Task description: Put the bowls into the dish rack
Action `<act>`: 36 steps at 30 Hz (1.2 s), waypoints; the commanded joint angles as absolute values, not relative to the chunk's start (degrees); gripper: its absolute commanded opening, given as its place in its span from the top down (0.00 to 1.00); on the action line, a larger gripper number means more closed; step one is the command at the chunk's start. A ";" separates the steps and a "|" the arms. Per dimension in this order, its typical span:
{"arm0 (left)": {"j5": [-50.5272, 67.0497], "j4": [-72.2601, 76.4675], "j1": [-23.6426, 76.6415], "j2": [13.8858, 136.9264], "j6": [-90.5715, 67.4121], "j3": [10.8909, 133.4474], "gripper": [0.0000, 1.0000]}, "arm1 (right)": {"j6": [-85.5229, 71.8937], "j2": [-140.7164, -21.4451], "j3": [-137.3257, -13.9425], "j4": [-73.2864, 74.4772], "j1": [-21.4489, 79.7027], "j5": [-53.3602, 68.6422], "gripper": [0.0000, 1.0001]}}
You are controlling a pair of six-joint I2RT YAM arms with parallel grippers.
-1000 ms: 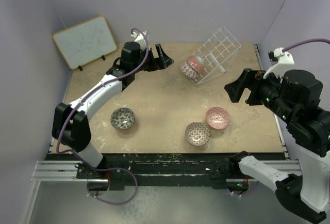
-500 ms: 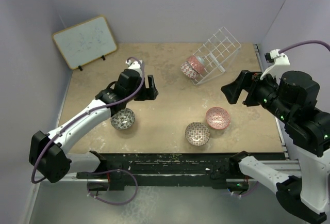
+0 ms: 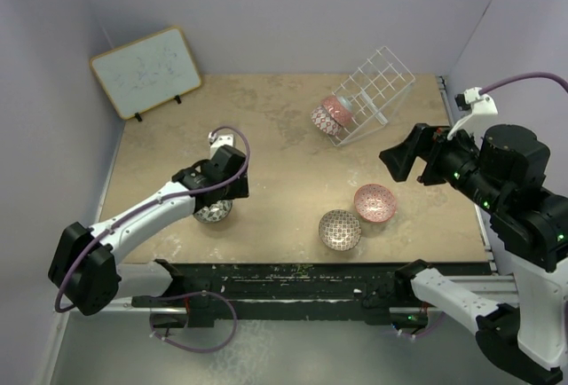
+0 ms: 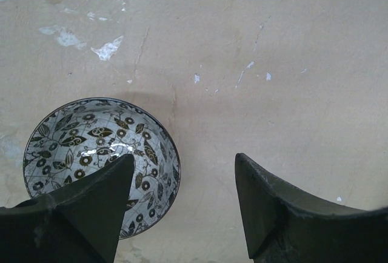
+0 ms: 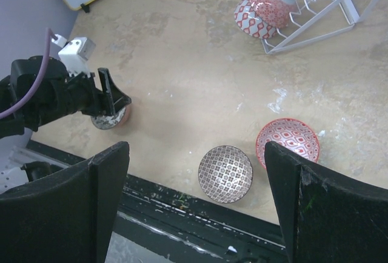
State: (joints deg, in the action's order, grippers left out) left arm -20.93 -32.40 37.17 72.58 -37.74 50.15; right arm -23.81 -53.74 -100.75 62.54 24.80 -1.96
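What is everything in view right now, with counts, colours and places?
floral bowl: one, white with dark flowers, upright, table's left
lattice bowl: one, brownish-grey, upright, near the front edge
pink bowl: one, pink-red, upright, just right of the lattice bowl
red bowl: one, on its side at the rack's open end
white-and-red bowl: one, on its side against the red bowl
dish rack: one, white wire, tilted, far right
whiteboard: one, wood-framed, far left
table: one, beige
left gripper: open, straddling the floral bowl's rim
right gripper: open, raised at right, empty
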 commanded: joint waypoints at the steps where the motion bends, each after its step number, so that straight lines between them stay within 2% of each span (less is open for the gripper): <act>1: -24.06 -32.66 37.35 71.75 -40.08 48.46 0.29 | -23.97 -53.16 -99.57 59.40 24.87 -0.99 0.06; 3: -23.69 -32.11 37.31 72.78 -40.29 47.86 0.30 | -23.90 -53.26 -99.40 59.17 24.87 -0.88 0.06; 4: -23.46 -31.53 37.35 73.09 -40.26 47.51 0.33 | -23.92 -53.29 -99.39 59.15 24.87 -0.84 0.06; 6: -23.47 -30.78 37.35 73.64 -40.30 46.87 0.46 | -23.90 -53.26 -99.63 59.15 24.87 -1.03 0.05; 9: -23.51 -30.01 37.35 73.89 -40.47 45.89 0.51 | -23.82 -53.26 -99.67 59.53 24.87 -1.44 0.05; 27: -23.61 -27.23 37.96 79.94 -40.65 44.74 0.57 | -23.51 -51.44 -98.25 60.04 24.87 -2.86 0.05; 31: -23.85 -26.95 38.09 80.64 -40.48 44.61 0.65 | -23.63 -50.86 -98.38 60.29 24.87 -3.27 0.05; 36: -24.22 -26.70 38.23 81.75 -40.59 43.95 0.69 | -23.64 -50.44 -98.29 60.62 24.87 -3.60 0.04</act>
State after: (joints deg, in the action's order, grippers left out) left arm -22.79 -28.32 37.71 81.08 -39.92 44.99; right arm -23.81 -50.83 -98.10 61.78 24.80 -2.44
